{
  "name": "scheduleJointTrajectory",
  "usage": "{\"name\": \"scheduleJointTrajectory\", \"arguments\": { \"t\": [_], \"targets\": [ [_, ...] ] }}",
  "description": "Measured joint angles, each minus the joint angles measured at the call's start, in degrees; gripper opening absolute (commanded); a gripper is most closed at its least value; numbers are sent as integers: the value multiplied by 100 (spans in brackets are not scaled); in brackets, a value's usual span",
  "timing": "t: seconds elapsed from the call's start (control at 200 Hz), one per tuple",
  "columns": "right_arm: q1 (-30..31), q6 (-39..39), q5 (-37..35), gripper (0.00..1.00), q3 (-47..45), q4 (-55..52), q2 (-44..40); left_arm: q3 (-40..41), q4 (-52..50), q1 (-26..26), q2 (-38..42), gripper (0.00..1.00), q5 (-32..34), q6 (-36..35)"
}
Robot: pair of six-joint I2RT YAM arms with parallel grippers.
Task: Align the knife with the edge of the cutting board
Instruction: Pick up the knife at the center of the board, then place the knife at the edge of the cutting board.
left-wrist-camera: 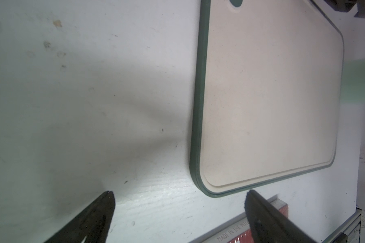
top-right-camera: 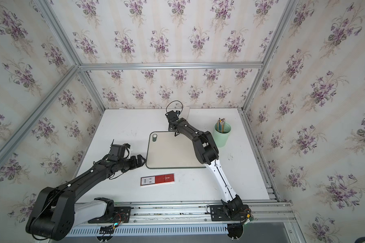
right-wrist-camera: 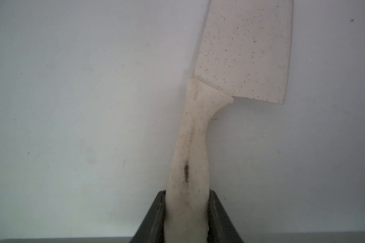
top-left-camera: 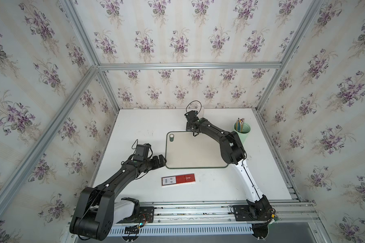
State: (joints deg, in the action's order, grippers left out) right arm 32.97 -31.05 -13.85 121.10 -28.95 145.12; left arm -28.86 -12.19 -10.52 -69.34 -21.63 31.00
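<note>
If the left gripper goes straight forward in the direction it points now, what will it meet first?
Most likely the cutting board: the left gripper points at its side edge near the front corner, with open jaws. It may pass above the rim; height is unclear.

Top pair overhead; wrist cams near table [left-wrist-camera: 72,105].

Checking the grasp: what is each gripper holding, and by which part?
The right gripper grips the knife by the end of its handle, away from the blade; the left gripper is open and holds nothing.
</note>
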Motion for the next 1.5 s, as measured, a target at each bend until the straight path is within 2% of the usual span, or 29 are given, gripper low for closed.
{"name": "scheduleJointTrajectory", "arguments": {
  "t": [0.32, 0.589, 0.794, 1.069, 1.364, 1.499],
  "targets": [
    [-424, 133, 271, 13, -326, -271, -343, -4, 9, 0, -111, 100, 2, 0],
    [-380, 328, 481, 5, -754, -343, -984, -4, 13, 0, -125, 100, 2, 0],
    [-389, 354, 745, 1, -2275, 39, -1956, -4, 17, 2, -125, 99, 2, 0],
    [-275, 304, 1139, 0, -4843, 730, -3742, -4, 17, 2, -125, 100, 2, 0],
    [192, 448, 1270, 0, -6721, 1239, -5351, -31, 9, 2, -136, 100, 2, 0],
    [424, 393, 1119, 0, -7471, 1349, -5904, -72, -9, 4, -164, 100, -37, 0]
  ]
}}
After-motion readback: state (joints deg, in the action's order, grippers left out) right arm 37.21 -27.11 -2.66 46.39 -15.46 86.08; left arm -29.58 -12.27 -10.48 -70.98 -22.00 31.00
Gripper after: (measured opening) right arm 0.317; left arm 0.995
